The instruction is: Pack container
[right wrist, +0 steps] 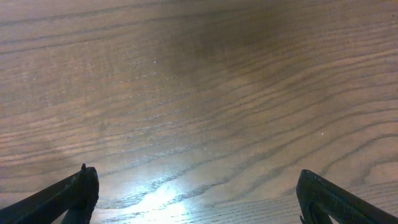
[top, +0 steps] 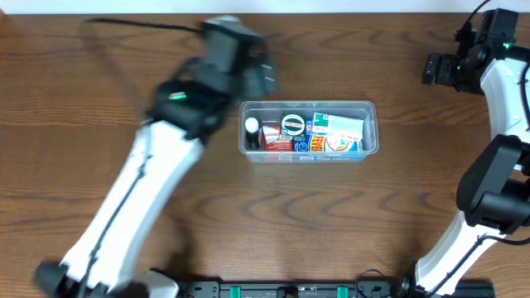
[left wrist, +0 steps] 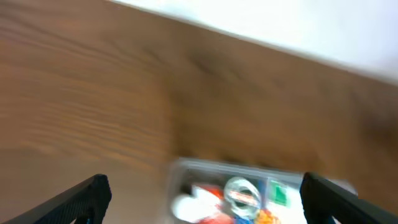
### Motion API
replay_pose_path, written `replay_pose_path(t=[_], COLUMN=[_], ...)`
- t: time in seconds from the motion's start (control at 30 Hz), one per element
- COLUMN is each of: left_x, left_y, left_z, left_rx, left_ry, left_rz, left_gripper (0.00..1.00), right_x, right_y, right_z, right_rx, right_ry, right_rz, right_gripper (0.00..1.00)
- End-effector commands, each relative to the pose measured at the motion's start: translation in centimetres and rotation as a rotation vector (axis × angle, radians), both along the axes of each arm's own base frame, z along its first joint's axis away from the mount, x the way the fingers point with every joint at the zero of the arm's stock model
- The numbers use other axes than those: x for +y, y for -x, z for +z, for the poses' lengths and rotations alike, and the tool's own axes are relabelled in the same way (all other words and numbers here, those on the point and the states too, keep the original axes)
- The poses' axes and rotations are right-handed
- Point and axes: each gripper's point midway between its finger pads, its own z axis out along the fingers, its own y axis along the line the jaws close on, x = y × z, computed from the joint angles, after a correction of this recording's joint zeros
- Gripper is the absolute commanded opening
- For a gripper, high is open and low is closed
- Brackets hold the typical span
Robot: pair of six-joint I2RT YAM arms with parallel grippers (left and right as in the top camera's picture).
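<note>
The clear plastic container (top: 372, 112) sits at the middle of the wooden table, filled with several small packaged items: a white-capped bottle, red and blue packets, a round tape-like ring and a green-and-white packet. My left gripper (top: 267, 74) is blurred, just left of and behind the container, open and empty. The left wrist view shows the container (left wrist: 186, 167) low between the open fingers (left wrist: 202, 199). My right gripper (top: 431, 68) is at the far right back, open and empty, over bare wood (right wrist: 199, 196).
A black cable (top: 132, 26) runs along the table's back left. The right arm's base stands at the front right (top: 489, 199). The table's back edge meets a white wall (left wrist: 280, 25).
</note>
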Motion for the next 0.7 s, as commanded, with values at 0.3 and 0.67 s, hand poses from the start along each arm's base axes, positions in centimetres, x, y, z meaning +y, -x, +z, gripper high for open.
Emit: replay_pose_path(t=[0.3, 0.67], left_x=[13.9, 14.4], left_y=[3.3, 4.1], left_z=[1.6, 0.7], left_rx=[0.052, 0.106], left_ry=[-0.135, -0.151], left_rz=[0.342, 0.349], left_gripper=[0.98, 0.98], right_x=[-0.3, 5.5], right_y=[-0.1, -1.2], right_z=[0.2, 3.4], right_rx=[-0.006, -0.130], right_ry=[0.002, -0.276], right_rz=[-0.011, 0.145], right_gripper=[0.99, 0.99])
